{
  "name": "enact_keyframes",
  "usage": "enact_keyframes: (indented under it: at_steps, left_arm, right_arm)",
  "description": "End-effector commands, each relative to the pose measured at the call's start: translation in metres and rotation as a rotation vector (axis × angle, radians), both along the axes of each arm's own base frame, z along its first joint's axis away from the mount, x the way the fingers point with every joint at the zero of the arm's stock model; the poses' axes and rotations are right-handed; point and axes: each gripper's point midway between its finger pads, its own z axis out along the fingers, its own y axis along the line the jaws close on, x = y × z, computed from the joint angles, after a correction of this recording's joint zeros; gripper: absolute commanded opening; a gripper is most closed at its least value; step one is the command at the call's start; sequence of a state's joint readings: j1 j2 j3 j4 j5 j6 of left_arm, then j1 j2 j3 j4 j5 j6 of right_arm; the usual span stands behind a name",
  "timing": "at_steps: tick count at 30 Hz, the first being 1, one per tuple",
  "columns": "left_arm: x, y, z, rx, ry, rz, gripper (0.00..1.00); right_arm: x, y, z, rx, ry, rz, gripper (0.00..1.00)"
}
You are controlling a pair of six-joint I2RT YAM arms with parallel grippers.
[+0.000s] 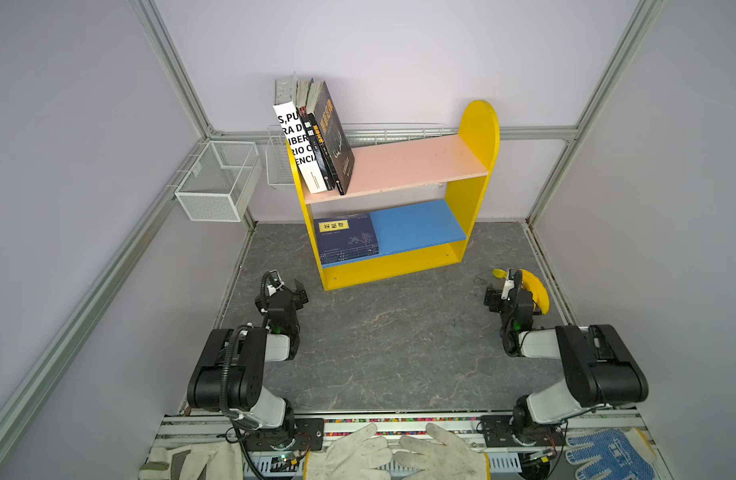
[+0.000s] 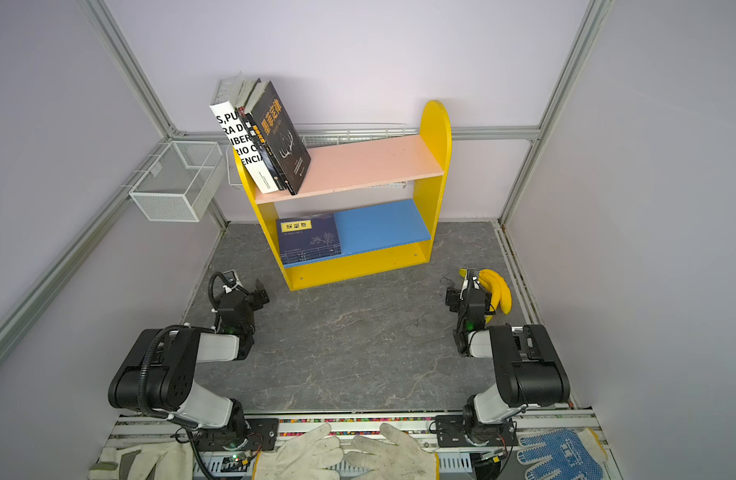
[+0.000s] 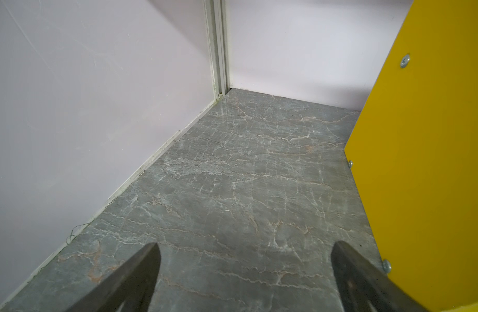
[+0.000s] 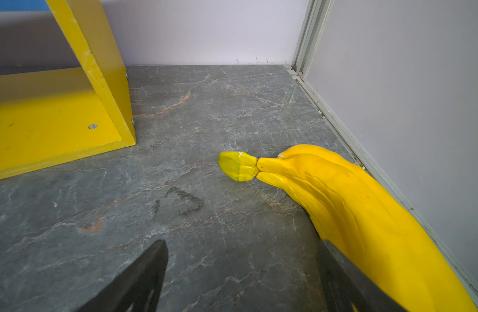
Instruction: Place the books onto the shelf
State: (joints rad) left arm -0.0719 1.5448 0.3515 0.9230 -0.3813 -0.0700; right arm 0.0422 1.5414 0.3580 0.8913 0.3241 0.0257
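Jaws gape; standing books [image 1: 337, 137] lean left on shelf [image 1: 416, 162]

White book [image 1: 299, 145], pink board's [image 1: 399, 162] left end: "S,PU / RA D / IBER / RIO C / ENCIA". Black book [image 2: 281, 137] beside it: "墨菲定律". Navy book's [image 1: 349, 239] yellow label [image 1: 333, 225]: "菜根谭".

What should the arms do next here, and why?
Likely none but parking: three books lean on the pink board, the blue stack lies on the blue board, no book is on the floor, left gripper and right gripper open, empty.
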Motion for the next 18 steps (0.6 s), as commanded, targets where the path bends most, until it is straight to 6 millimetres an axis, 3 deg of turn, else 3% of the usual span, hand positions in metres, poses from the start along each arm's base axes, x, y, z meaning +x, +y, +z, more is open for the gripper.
enact_keyframes:
  at_steps: [1,18]
  left_arm:
    - [0.0067,0.0016,0.0102,0.004,-0.035,0.010,0.99]
    - [0.0070,0.0016,0.0095,0.005,-0.031,0.010,0.99]
  right_arm:
    - [0.0032,0.0003,0.0103,-0.026,-0.037,0.003,0.89]
    - [0.0041,0.0000,0.0096,-0.024,-0.033,0.005,0.89]
